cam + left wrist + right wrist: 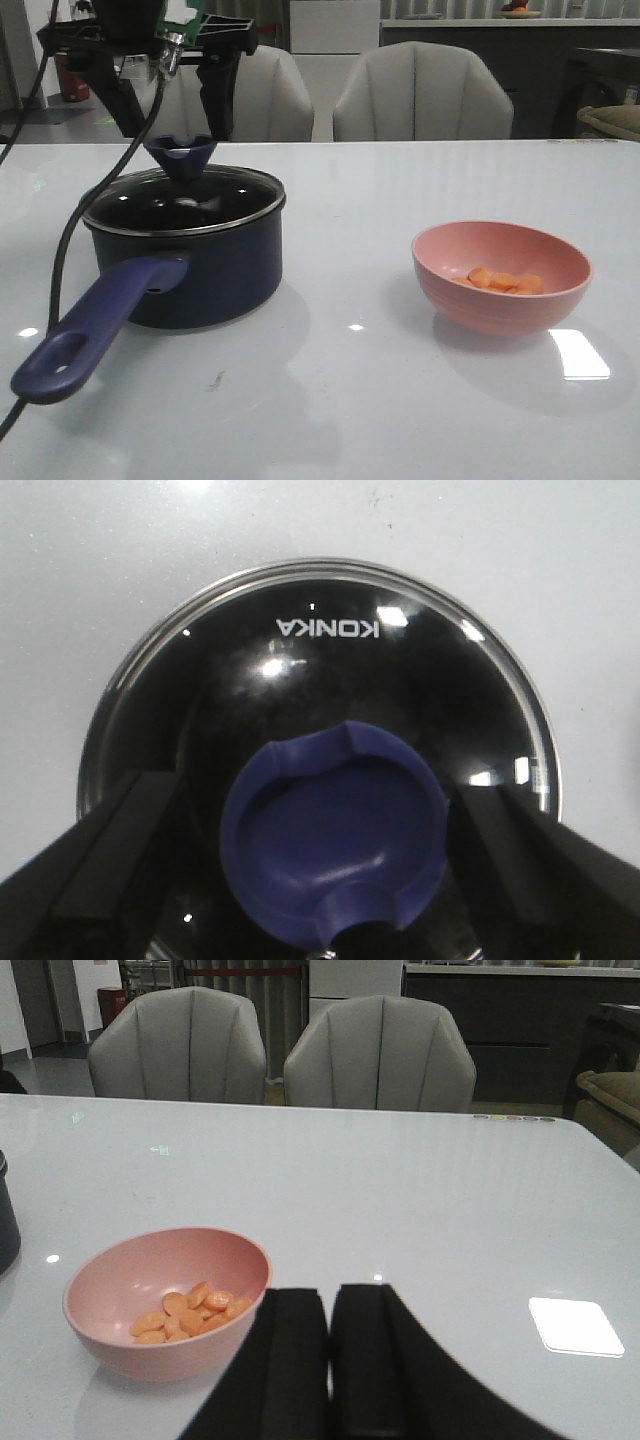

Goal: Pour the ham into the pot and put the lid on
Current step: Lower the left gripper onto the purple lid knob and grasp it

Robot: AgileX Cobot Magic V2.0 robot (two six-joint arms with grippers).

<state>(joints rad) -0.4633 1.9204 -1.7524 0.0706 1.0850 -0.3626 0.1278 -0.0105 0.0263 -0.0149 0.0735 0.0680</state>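
The dark navy pot (210,275) with its long purple-blue handle (100,320) stands at the left of the table. The clear glass lid (215,198) sits on it, with the blue knob (182,157) on top. My left gripper (170,118) hangs just above the knob, open wide, one finger on each side and apart from it. In the left wrist view the knob (335,830) lies between the fingers (115,850) over the lid (330,670). The ham (503,281) lies in a pink bowl (490,312) at the right. My right gripper (328,1300) is shut and empty beside the bowl (150,1355) with the ham (190,1312).
A black cable (75,225) hangs from the left arm past the pot's left side. Two grey chairs (420,95) stand behind the table's far edge. The pot's side (6,1230) shows at the edge of the right wrist view.
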